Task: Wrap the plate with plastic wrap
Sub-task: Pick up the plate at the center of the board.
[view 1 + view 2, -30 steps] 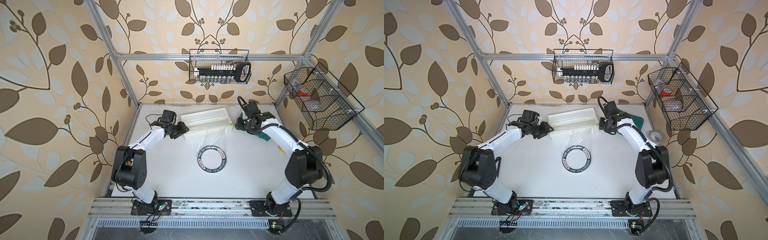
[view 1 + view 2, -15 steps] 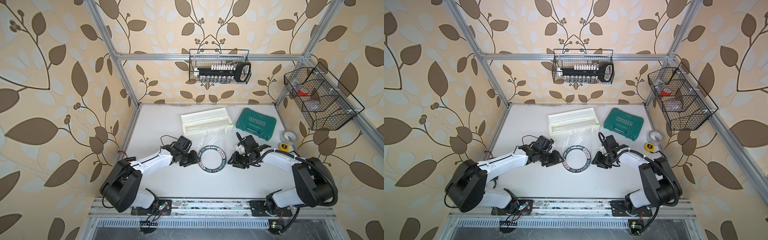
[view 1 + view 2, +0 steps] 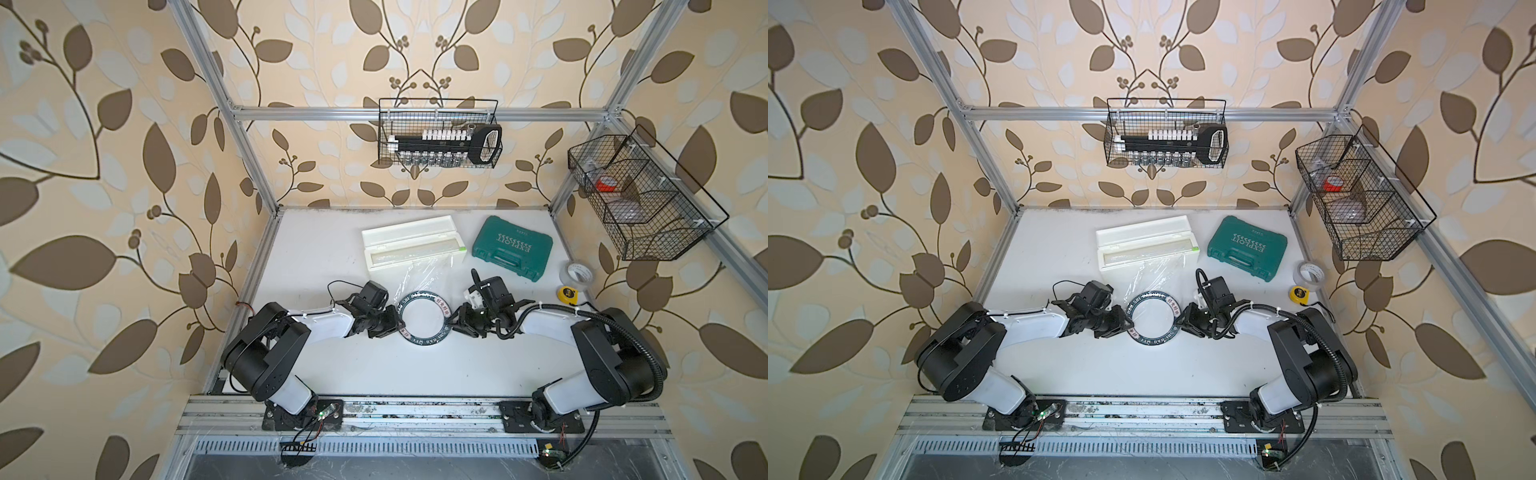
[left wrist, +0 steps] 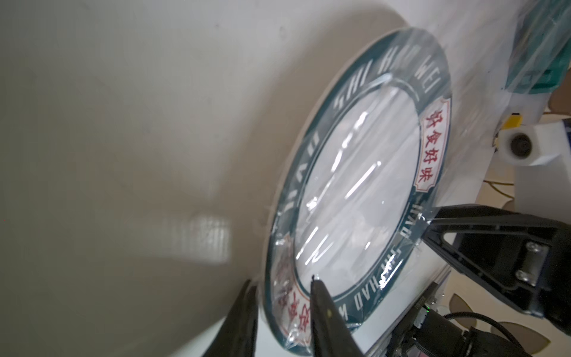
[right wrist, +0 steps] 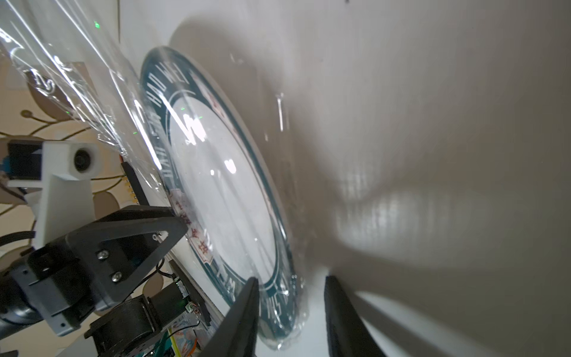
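a booth of aluminium rails (image 3: 415, 111) with beige wallpaper and brown leaves closes in a white worktop (image 3: 374, 374). a wire basket (image 3: 440, 139) of tools hangs on the back wall, and a second wire basket (image 3: 636, 199) hangs on the right wall.

near the back edge lies a long white dispenser box (image 3: 411, 243), with a green case (image 3: 513, 248) just beside it toward the back right corner. a clear tape roll (image 3: 579, 273) and a small yellow tape measure (image 3: 568, 293) sit by the right edge.

the plate (image 3: 424, 341) lies flat in the middle of the worktop, closer to the front than the box. the plastic wrap (image 3: 419, 276) runs from the box down over the plate, crinkled and shiny across its face.

the left tool (image 3: 397, 326) is at the plate's left rim. in the left wrist view its fingers (image 4: 324, 309) stand narrowly on either side of the film-covered rim, but i cannot tell whether they pinch it.

the right tool (image 3: 455, 322) is at the right rim. in the right wrist view its fingers (image 5: 340, 309) straddle the rim, parted, with a strip of bare worktop showing between the plate's edge and the outer finger.
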